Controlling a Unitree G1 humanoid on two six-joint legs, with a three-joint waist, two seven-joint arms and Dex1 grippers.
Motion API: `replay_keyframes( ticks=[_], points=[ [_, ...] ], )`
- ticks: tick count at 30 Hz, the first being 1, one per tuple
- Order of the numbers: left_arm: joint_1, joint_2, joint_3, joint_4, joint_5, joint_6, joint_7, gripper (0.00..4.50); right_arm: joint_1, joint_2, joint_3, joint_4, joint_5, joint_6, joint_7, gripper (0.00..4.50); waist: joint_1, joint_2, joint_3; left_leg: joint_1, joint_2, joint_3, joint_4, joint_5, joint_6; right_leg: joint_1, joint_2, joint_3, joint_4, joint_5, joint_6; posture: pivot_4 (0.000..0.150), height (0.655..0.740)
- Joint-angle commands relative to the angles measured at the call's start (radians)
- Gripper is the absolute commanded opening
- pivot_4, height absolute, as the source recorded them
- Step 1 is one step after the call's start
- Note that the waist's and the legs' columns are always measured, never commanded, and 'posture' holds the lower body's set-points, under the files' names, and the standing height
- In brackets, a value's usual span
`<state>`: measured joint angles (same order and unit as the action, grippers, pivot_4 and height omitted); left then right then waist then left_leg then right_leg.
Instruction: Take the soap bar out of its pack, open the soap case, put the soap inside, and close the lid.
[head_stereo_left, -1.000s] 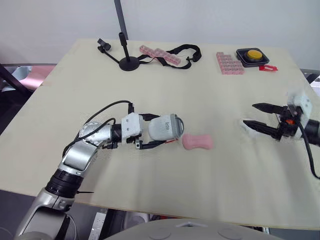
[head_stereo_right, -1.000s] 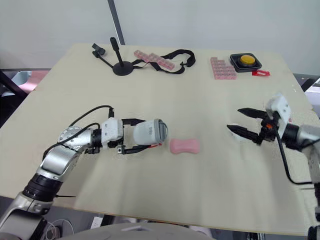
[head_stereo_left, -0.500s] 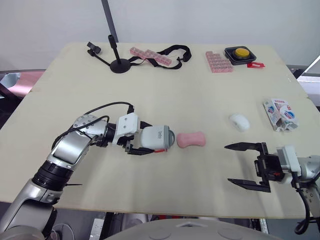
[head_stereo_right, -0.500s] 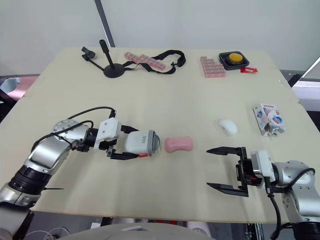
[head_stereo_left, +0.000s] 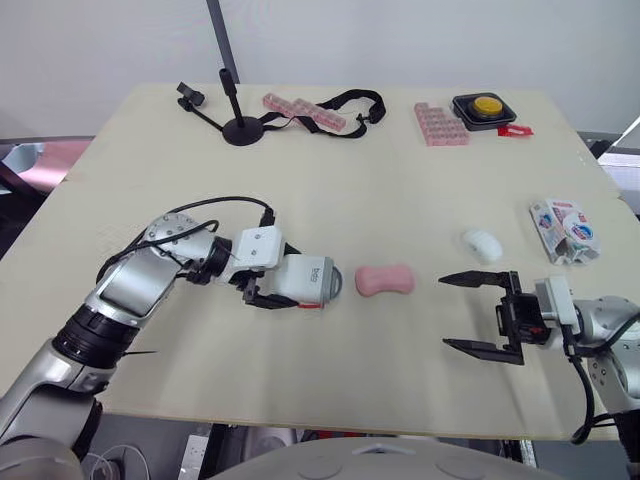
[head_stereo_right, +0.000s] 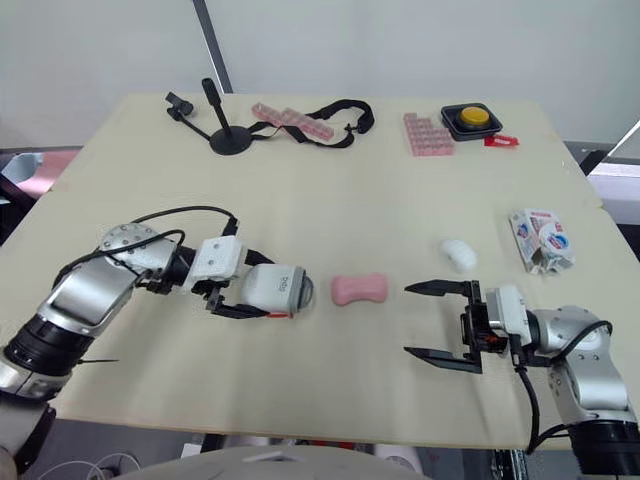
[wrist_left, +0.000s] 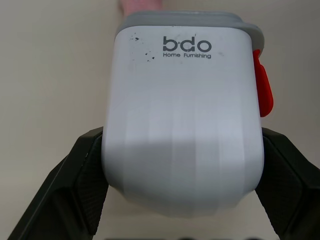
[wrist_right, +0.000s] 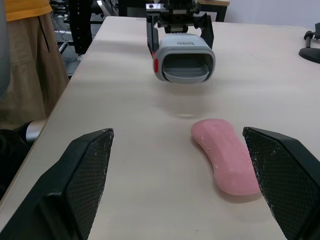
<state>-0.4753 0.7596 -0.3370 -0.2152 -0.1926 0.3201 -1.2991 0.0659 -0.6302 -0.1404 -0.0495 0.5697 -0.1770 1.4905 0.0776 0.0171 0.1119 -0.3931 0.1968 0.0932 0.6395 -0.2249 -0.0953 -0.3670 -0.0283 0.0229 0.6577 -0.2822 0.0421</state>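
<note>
Two fingers of the left gripper (head_stereo_left: 300, 283) are clamped on the white soap case (head_stereo_left: 312, 279), turned on its side, grey end toward the pink soap bar (head_stereo_left: 385, 280) lying just beside it on the table (head_stereo_left: 350, 170). The right gripper (head_stereo_left: 443, 311) is held wide open near the bar's far end.

- The right gripper (wrist_right: 185, 192) has its 2 black fingers (wrist_right: 85, 185) spread wide apart, holding nothing.
- A pink soap bar (wrist_right: 225, 162) lies bare on the beige table (wrist_right: 125, 105) between those fingers, closer to 1 of them.
- Beyond it, the left gripper (wrist_right: 181, 46) clamps a white soap case (wrist_right: 183, 64) by its 2 sides, the grey end facing this camera and a red latch on 1 side.
- A person (wrist_right: 30, 65) in a yellow top stands at the table's edge.
</note>
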Motion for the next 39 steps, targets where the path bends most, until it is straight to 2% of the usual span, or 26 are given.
replay_keyframes(
  ticks=[1, 7, 15, 30, 39],
  points=[
    [-0.037, 0.02, -0.03, -0.086, -0.001, 0.092, -0.025, 3.48, -0.016, -0.009, -0.003, 0.008, -0.003, -0.01, -0.002, 4.42, 0.0, 0.0, 0.0, 0.0, 0.0, 0.0, 0.0, 0.0, 0.0, 0.0, 0.0, 0.0, 0.0, 0.0, 0.0, 0.15, 0.7395],
    [-0.047, 0.071, -0.091, -0.164, 0.025, 0.181, -0.057, 3.48, -0.015, -0.01, 0.002, 0.024, -0.01, -0.02, -0.005, 4.42, -0.001, 0.0, 0.0, 0.0, 0.0, 0.0, 0.0, 0.0, 0.0, 0.0, 0.001, 0.0, -0.001, 0.0, 0.0, 0.15, 0.7395],
    [-0.055, 0.113, -0.116, -0.17, 0.07, 0.229, -0.057, 3.48, 0.005, -0.008, 0.005, 0.023, -0.016, -0.029, -0.012, 4.42, -0.001, 0.0, 0.0, 0.0, 0.0, 0.0, 0.0, 0.0, 0.0, 0.001, 0.0, 0.0, -0.002, 0.0, 0.0, 0.15, 0.7395],
    [-0.136, 0.122, -0.182, -0.219, 0.163, 0.232, -0.061, 3.48, -0.022, -0.01, 0.016, 0.07, -0.029, -0.05, 0.002, 4.42, 0.0, 0.0, 0.0, 0.0, 0.0, 0.0, 0.0, 0.0, 0.0, 0.001, 0.0, 0.0, -0.002, 0.0, 0.0, 0.15, 0.7395],
    [-0.158, 0.111, -0.179, -0.223, 0.17, 0.242, -0.061, 3.48, -0.034, -0.01, 0.023, 0.087, -0.028, -0.061, 0.011, 4.42, 0.0, 0.0, 0.0, 0.0, 0.0, 0.0, 0.0, 0.0, 0.0, 0.001, 0.0, 0.0, -0.003, 0.0, 0.0, 0.15, 0.7395]
  ],
)
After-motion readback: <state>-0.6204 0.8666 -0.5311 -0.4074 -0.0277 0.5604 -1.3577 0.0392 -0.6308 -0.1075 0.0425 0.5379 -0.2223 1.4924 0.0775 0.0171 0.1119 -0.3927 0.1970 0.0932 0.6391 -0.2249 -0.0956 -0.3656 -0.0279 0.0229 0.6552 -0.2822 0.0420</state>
